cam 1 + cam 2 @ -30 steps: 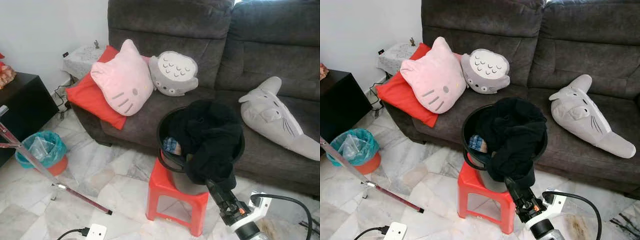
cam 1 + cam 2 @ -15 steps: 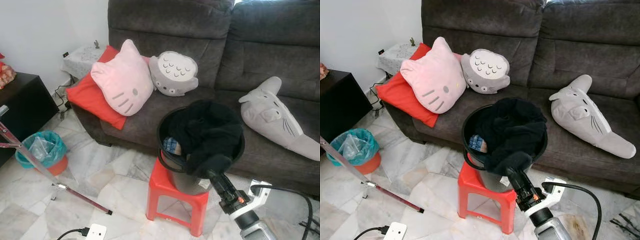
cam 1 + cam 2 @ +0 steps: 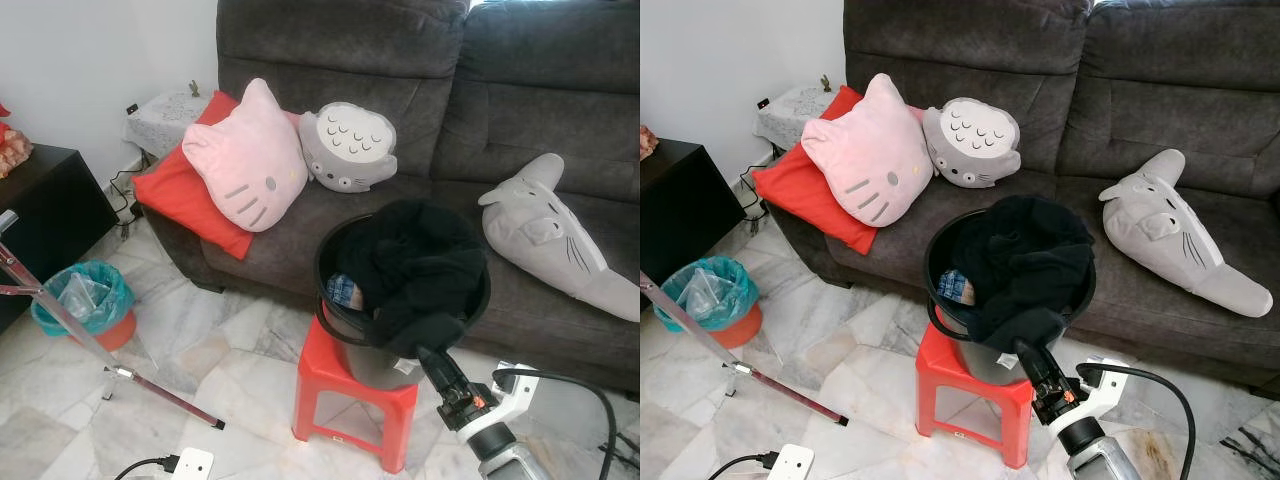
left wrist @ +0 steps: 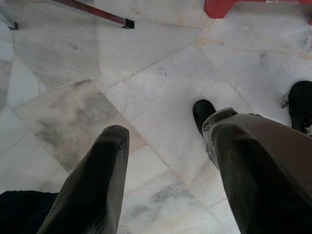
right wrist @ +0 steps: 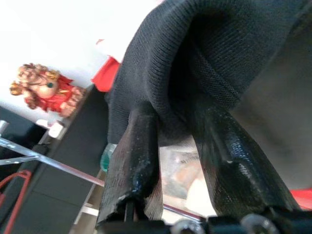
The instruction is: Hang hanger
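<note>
A black garment (image 3: 420,262) is heaped in a black round basket (image 3: 334,312) that stands on a red plastic stool (image 3: 345,388) in front of the sofa. One fold of it hangs over the basket's near rim. My right gripper (image 3: 425,350) reaches up from below to that fold. In the right wrist view its two black fingers (image 5: 136,161) pinch the black garment (image 5: 195,63) between them. My left gripper (image 4: 168,131) hangs open above the marble floor (image 4: 146,58), holding nothing.
A dark grey sofa (image 3: 340,40) holds a pink cat cushion (image 3: 248,160), a red cushion, a grey round plush and a long grey plush (image 3: 550,235). A rack's metal leg and maroon foot bar (image 3: 165,392) cross the floor at left, beside a teal-lined bin (image 3: 85,300) and a black cabinet.
The hanging fold of the black garment now reaches less far below the basket's rim. My right gripper has shifted slightly with it.
</note>
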Controlling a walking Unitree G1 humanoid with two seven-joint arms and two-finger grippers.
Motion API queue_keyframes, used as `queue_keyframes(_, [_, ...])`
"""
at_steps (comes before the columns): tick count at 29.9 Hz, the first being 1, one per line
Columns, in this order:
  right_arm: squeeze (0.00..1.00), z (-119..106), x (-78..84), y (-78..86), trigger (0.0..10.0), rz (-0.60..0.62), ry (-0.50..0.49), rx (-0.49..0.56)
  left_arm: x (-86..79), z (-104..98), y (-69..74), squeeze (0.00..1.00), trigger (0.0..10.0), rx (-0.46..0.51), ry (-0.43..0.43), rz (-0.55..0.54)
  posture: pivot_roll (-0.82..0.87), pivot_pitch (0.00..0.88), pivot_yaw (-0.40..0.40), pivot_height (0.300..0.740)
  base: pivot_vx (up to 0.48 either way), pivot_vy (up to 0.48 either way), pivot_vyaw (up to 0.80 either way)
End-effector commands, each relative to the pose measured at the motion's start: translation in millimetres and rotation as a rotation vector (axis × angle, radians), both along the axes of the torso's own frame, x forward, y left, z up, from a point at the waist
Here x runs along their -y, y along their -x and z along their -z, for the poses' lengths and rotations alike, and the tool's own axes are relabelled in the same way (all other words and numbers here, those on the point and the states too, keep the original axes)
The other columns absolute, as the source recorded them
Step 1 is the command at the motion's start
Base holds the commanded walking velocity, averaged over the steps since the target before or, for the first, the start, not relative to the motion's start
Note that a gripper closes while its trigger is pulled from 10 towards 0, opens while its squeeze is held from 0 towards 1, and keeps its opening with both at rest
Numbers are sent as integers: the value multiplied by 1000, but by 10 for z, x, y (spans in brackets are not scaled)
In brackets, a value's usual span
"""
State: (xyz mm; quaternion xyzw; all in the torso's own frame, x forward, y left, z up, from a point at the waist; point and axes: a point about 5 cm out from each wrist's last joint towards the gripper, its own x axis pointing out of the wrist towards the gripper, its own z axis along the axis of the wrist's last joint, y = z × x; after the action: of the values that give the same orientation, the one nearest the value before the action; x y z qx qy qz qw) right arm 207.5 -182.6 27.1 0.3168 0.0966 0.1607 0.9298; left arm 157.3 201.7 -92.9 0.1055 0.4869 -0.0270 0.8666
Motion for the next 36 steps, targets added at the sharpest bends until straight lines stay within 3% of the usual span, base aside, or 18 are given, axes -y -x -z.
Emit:
queue_keyframes(1, [0,19,33,-8,10000,25,23,-13,-18,1,7,0,10000,-4,-4,-1,-75,0,54,740,0,0,0])
queue_keyframes(4, [0,40,95,-28,10000,60,51,-28,-16,-1,2,0,10000,-3,-5,-1,-77,0,55,740,0,0,0])
queue_keyframes(9, [0,21,35,-40,10000,9,41,-7,-13,-3,-4,0,10000,0,-6,-6,-76,0,53,740,0,0,0])
queue_keyframes(10, [0,3,3,-47,2000,-11,37,9,-12,-4,-7,0,10000,1,-7,-6,-73,0,52,740,0,0,0])
queue_keyframes(11, [0,-2,-5,-50,0,-16,33,11,-13,-4,-7,0,10000,2,-8,-7,-72,0,51,740,0,0,0])
queue_keyframes(15, [0,17,-12,-63,0,-13,60,3,-14,-5,-8,0,10000,3,-10,-12,-72,0,51,740,0,0,0])
queue_keyframes(16, [0,21,-10,-67,10000,-12,65,2,-12,-5,-10,0,10000,4,-10,-11,-70,0,49,740,0,0,0])
queue_keyframes(20, [0,38,-8,-64,10000,-8,67,-3,-12,-5,-11,0,10000,2,-9,-12,-70,0,50,740,0,0,0])
queue_keyframes(21, [714,40,-8,-63,10000,-8,65,-3,-12,-5,-11,0,10000,2,-9,-11,-70,0,50,740,0,0,0])
queue_keyframes(22, [1000,41,-8,-61,10000,-9,65,-2,-12,-5,-11,0,10000,1,-8,-12,-70,0,50,740,0,0,0])
queue_keyframes(36, [1000,-15,-51,-21,10000,-53,10,45,-27,-10,-17,0,10000,5,-16,-11,-70,0,58,740,0,0,0])
